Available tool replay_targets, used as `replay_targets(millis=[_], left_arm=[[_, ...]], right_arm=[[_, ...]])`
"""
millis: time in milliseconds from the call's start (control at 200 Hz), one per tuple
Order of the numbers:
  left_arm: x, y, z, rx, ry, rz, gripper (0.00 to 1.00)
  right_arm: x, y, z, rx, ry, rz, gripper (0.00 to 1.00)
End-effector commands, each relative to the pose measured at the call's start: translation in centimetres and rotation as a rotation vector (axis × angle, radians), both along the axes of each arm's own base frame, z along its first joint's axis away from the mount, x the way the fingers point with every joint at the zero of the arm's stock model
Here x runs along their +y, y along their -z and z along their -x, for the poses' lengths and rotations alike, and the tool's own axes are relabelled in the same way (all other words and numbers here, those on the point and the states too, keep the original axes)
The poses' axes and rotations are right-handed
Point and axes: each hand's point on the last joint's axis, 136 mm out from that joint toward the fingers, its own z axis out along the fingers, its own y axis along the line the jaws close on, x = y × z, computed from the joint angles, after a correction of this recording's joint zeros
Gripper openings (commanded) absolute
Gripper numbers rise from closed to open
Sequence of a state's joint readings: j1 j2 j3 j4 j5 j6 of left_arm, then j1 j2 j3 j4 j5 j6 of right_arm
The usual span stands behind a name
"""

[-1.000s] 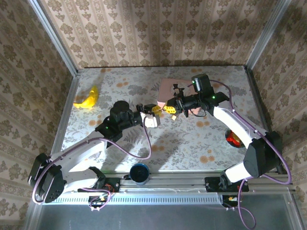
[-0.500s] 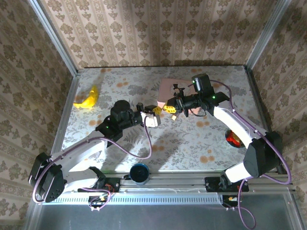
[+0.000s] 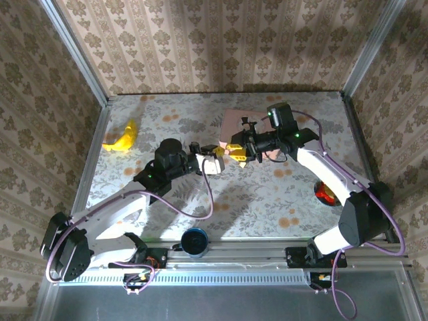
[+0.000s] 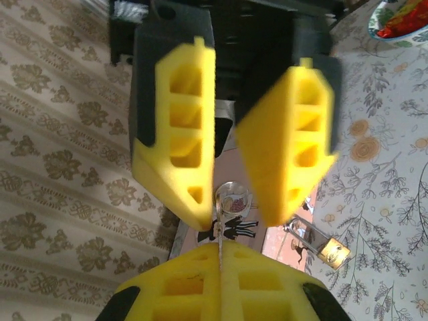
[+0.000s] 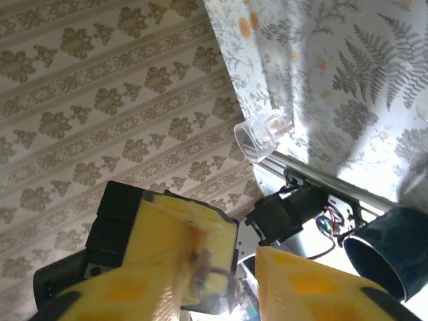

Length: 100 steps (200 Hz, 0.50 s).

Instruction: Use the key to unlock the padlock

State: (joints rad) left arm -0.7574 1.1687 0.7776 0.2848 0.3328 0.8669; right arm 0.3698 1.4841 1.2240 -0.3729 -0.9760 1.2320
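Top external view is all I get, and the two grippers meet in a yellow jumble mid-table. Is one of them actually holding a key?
Observer: Yes. The left wrist view shows the left gripper shut on the key, a thin blade pinched edge-on between its pads.
Operator: And the other one?
Observer: The right gripper is open. Its fingers stand apart, and the key's round end shows in the gap between them.
Operator: So where is the lock?
Observer: The padlock lies on the table next to the pink box, with neither gripper touching it.
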Motion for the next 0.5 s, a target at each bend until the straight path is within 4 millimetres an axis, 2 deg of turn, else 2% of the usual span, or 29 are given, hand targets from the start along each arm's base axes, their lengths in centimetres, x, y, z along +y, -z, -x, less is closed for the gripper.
replay_targets(millis=[0,100,215,235,340,495], left_arm=[[0.9,-3.0,0.1,0.007,-0.042,0.081,0.0],[1.8,-3.4,0.0,0.084,-0.096,0.102,0.0],[3.2,-4.0,-0.2,0.234,-0.183,0.14,0.0],[3.4,-4.0,-0.2,0.272,-0.194,0.143,0.0],[4.2,-4.5,0.7,0.504,-0.219,0.204,0.0],[4.9,-4.9,2.4,0.874,-0.186,0.308,0.0]], right_arm=[[-0.7,-0.8,-0.2,-0.084,-0.014,0.011,0.51],[-1.5,-1.9,-0.6,-0.174,-0.001,0.017,0.62],[-2.4,-3.0,-0.6,-0.318,0.003,0.069,0.7],[-2.8,-4.1,-0.1,-0.376,0.006,0.075,0.71],[-4.0,-5.7,0.4,-0.594,0.012,0.151,0.72],[-4.9,-7.7,1.4,-0.878,0.027,0.158,0.71]])
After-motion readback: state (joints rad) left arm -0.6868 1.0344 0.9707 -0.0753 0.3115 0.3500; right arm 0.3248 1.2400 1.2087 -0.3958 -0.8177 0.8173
